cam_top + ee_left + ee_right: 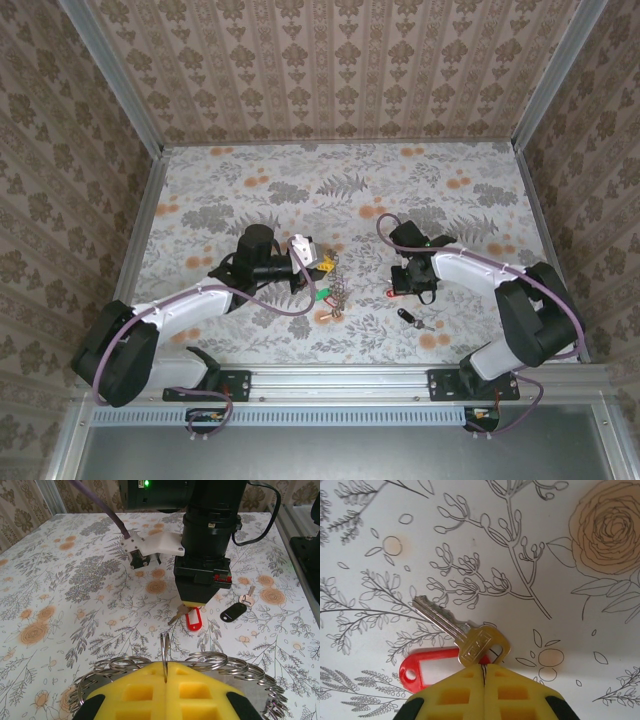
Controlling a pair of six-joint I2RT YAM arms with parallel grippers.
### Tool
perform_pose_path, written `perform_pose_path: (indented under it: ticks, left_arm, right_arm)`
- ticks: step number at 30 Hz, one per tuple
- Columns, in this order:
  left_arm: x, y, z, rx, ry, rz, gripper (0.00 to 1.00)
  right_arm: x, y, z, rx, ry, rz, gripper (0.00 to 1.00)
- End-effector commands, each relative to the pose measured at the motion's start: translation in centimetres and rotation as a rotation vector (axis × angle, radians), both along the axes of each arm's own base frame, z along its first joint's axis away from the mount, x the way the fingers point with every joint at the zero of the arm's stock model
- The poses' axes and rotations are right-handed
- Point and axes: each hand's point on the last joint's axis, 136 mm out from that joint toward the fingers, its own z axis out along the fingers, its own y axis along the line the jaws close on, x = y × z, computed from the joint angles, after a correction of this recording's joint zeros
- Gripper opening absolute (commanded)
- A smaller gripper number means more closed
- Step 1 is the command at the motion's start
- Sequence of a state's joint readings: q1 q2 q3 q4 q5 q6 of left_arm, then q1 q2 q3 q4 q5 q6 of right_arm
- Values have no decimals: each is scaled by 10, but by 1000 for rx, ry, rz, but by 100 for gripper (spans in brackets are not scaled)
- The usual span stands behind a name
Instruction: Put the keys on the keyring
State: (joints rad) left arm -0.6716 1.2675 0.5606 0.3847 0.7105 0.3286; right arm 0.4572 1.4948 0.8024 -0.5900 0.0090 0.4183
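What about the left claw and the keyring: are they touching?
Touching. The left wrist view shows the left claw shut on one upright loop of the keyring, pinched between its tips.

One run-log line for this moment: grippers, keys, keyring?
left gripper: shut on keyring | right gripper: shut on red-tag key | black-tag key: loose on table | stage: red-tag key apart from keyring

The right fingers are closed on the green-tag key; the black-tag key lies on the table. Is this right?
No: the tag is red, not green, as the right wrist view shows. The right fingers are closed on that key; the black-tag key lies on the table.
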Motion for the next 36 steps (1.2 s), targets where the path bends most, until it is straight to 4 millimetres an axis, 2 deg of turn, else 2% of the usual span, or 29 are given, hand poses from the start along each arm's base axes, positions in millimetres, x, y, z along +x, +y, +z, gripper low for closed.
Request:
perform_pose_path:
  ticks: [1,3,5,8,12,17,20,25,36]
  left_arm:
    - [0,-1,22,-43,-27,-17,0]
    - [1,-1,22,-45,-29,-14,0]
    - [1,-1,23,-51,-32,-14,0]
    - [1,-1,24,-59,-32,-16,0]
    - [-1,-2,26,-69,-30,-24,0]
    - [-3,-2,27,-75,-29,-37,0]
    - [-5,-2,27,-79,-30,-45,0]
    - [-5,-2,28,-89,-27,-47,0]
    - [-3,-4,27,-89,-16,-41,0]
  right_arm:
    - [5,9,23,41,-94,61,4]
    - [5,20,42,119,-163,124,2]
    - [10,40,69,247,-288,217,2]
    - [12,56,104,360,-457,331,1]
    - [20,56,145,316,-680,409,0]
    - [8,87,182,472,-848,622,0]
    - [5,99,194,502,-896,716,0]
    - [-4,123,200,449,-970,912,0]
    - [-4,164,206,497,-999,1046,0]
